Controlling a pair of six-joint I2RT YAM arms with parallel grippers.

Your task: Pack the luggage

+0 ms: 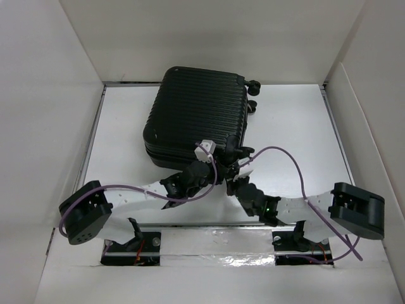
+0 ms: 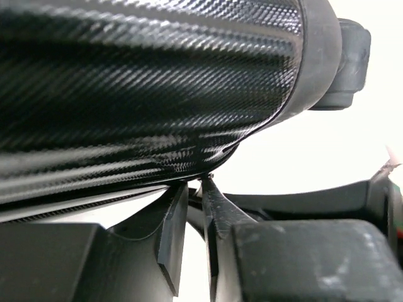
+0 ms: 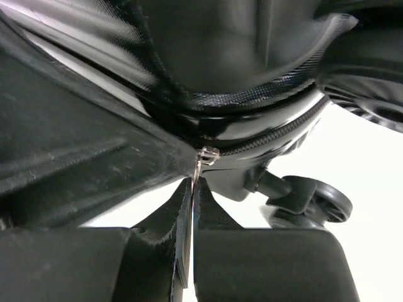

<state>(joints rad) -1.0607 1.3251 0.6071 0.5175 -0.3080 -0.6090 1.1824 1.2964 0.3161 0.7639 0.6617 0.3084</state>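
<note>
Found the luggage [image 1: 196, 111] shut on the bench [image 1: 297, 139], just past both arms. Saw the right gripper [image 3: 191, 192] pinching its zipper pull [image 3: 206, 155] (zipper track [image 3: 271, 135] leading toward a wheel [image 3: 330, 204]). Saw the left gripper [image 2: 195, 189] nearly together at the seam [image 2: 126, 189], hold unclear.

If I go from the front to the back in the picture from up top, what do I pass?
left arm's base and right arm's base, side by side → left hand and right hand, side by side → luggage → white back wall
</note>
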